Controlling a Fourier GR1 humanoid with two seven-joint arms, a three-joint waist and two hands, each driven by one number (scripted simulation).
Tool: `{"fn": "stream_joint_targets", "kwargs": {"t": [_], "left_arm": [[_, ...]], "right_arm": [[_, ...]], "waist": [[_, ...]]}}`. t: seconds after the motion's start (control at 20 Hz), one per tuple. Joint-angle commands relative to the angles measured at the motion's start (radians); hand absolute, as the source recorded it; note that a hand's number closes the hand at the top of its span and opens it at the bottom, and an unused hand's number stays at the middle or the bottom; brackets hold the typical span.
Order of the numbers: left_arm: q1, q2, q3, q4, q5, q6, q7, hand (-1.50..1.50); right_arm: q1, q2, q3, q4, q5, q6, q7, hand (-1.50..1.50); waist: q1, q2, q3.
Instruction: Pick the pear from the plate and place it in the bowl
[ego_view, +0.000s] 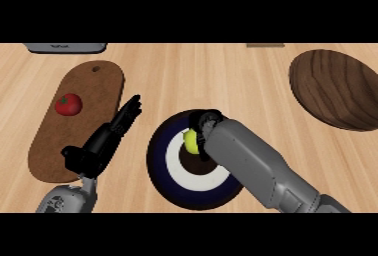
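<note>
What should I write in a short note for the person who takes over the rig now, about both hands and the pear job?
Right robot hand: over the plate, fingers curled round the pear.
Left robot hand: open, fingers straight, lying between the board and the plate; it holds nothing.
Pear: on the plate, partly hidden by the hand; whether it is lifted yet cannot be told.
Bowl: far right, nothing in it.
Done: reach and grasp.
Left: lift the pear, carry it right, put it in the bowl.

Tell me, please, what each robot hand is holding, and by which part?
The right robot hand curls round the yellow-green pear's right side on the dark blue plate; the left robot hand holds nothing.
</note>
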Motion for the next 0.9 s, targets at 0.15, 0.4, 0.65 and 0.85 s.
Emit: {"fn": "stream_joint_targets", "kwargs": {"t": [0.15, 0.4, 0.65, 0.85], "left_arm": [[-0.004, -0.012, 0.03, 0.042, -0.001, -0.038, -0.035, 0.0], [-0.042, -0.049, 0.033, 0.045, -0.028, -0.014, 0.001, 0.0], [0.01, -0.024, 0.014, -0.016, -0.04, -0.006, 0.001, 0.0], [-0.013, -0.034, 0.003, -0.02, -0.026, -0.021, 0.029, 0.0]], "right_arm": [[0.03, 0.028, 0.005, 0.019, 0.049, -0.053, -0.033, 1.5], [-0.032, 0.009, -0.065, 0.101, 0.143, -0.04, -0.135, 1.5], [-0.085, -0.195, -0.212, 0.168, 0.198, -0.445, 0.022, 1.5], [-0.132, -0.248, -0.214, 0.243, 0.31, -0.66, 0.159, 1.5]], "waist": [[0.003, 0.017, 0.001], [0.0, 0.018, 0.001], [0.004, 0.026, 0.003], [0.021, 0.029, 0.002]]}}
